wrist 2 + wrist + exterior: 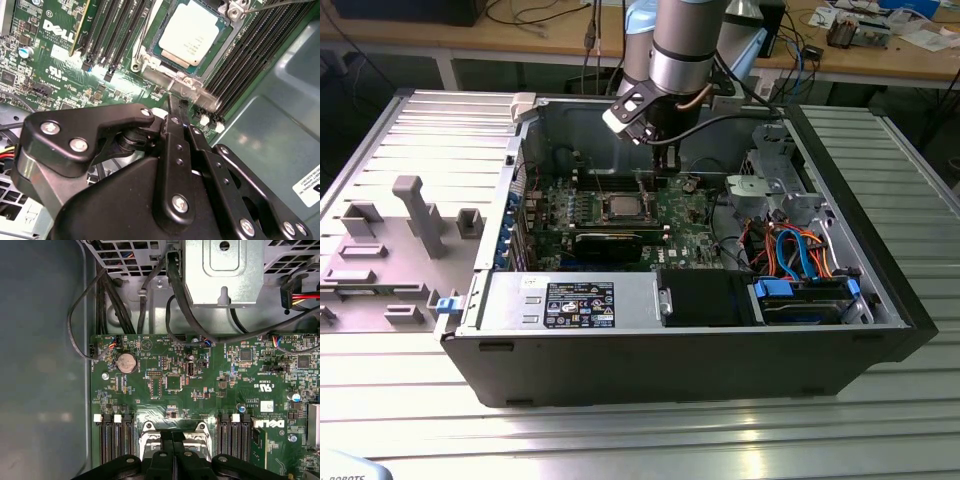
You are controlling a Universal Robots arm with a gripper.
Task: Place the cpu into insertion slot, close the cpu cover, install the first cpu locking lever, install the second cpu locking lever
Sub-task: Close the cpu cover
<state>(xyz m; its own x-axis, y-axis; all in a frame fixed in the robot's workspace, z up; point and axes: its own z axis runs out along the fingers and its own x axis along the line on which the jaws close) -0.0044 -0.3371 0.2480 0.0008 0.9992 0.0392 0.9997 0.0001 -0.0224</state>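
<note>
In front of me: open black computer case (670, 370) lying on a ribbed metal worktop (620, 430). Inside there's a green motherboard (695, 215) with black memory slots (250, 65) and a coin battery (126, 362), plus a silver power supply (570, 300) and orange and blue cables (795, 250). A grey plastic tray (400, 230) sits just beside the case.

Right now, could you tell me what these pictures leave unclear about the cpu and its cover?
1. Second wrist view: the cpu is cut off by the frame edge; whether the gripper touches the cover is unclear.
2. First wrist view: the gripper hides most of the cover.
3. Exterior view: the cover is too small to tell whether it is locked down.
</note>
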